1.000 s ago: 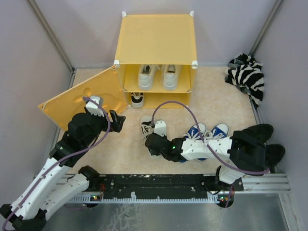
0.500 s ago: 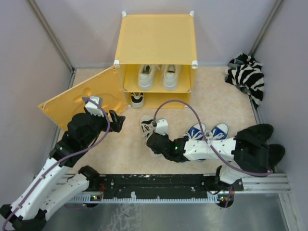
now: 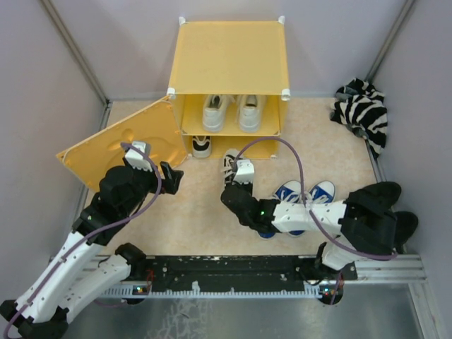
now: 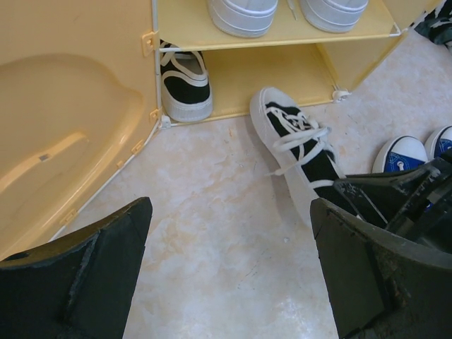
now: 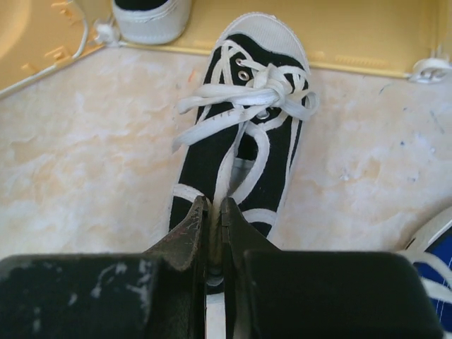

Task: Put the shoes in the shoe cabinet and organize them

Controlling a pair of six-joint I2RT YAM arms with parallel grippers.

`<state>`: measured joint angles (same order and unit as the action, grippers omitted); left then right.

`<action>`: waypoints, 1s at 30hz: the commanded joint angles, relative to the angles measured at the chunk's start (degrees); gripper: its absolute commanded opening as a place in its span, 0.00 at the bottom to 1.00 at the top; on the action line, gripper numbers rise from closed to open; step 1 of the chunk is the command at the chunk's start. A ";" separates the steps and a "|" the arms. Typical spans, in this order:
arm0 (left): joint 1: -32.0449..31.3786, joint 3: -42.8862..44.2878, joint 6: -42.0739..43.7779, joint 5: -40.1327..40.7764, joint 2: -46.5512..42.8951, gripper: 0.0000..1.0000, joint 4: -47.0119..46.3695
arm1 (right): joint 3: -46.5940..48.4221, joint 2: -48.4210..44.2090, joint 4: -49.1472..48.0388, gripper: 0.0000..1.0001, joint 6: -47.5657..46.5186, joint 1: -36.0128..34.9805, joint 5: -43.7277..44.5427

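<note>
Right gripper (image 5: 213, 209) is pinched tight on the shoe (image 5: 247, 134) at its heel rim, the toe just ahead at the cabinet (image 3: 229, 56) floor. Left gripper (image 4: 229, 244) gapes empty. Loading step, I'd say: next push forward, beside its mate (image 5: 152, 14) ahead-left.

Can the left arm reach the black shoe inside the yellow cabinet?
Probably yes. The door hangs open, the left arm has its jaws wide, and only bare floor lies before that shoe.
</note>
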<state>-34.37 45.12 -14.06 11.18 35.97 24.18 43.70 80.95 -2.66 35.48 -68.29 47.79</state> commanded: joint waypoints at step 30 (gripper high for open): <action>-0.08 0.88 1.70 1.40 1.45 0.99 -0.67 | 20.03 31.63 -55.80 0.00 -47.03 17.88 -9.50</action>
<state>-34.37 45.19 -13.30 12.03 37.87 24.47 58.06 111.92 -48.95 -8.86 -51.83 41.25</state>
